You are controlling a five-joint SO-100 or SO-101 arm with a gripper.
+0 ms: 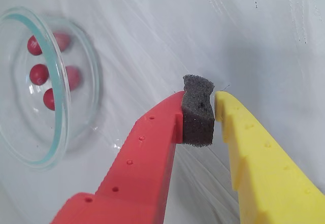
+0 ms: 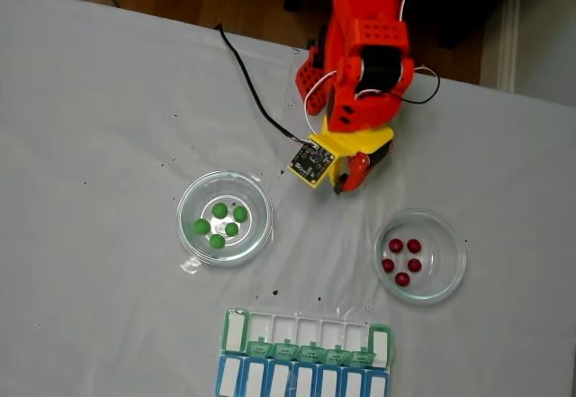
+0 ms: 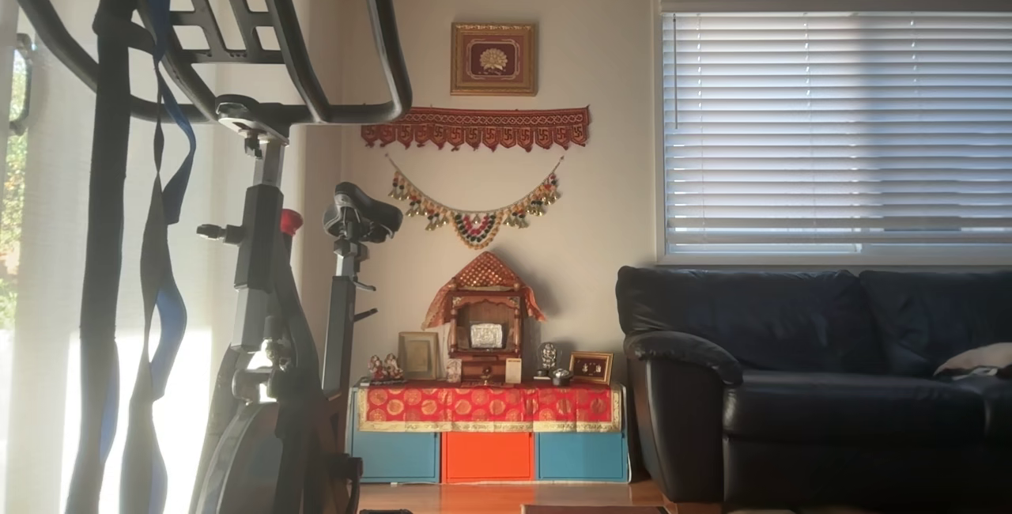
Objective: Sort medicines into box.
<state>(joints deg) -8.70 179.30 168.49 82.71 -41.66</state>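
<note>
Several dark red medicines (image 2: 402, 260) lie in a round glass dish (image 2: 452, 271) on the right of the fixed view. Several green ones (image 2: 220, 221) lie in a second glass dish (image 2: 191, 201) on the left. The box (image 2: 306, 354), with white compartments, green lids and a blue row, sits at the near edge. My gripper (image 2: 346, 181) hangs over bare cloth between and behind the dishes, touching neither. In the wrist view the gripper (image 1: 200, 104) has a red finger with a grey foam pad (image 1: 197, 116) almost against the yellow finger (image 1: 254, 153), holding nothing. The red medicines (image 1: 39, 74) sit in their dish (image 1: 58, 132) at the left.
A grey cloth (image 2: 108, 145) covers the table. A black cable (image 2: 254, 95) runs from the far edge to a small yellow board (image 2: 311, 164) beside the gripper. The arm's red base (image 2: 360, 46) stands at the far middle. The other view shows a room with an exercise bike (image 3: 261, 261) and a sofa (image 3: 814, 387).
</note>
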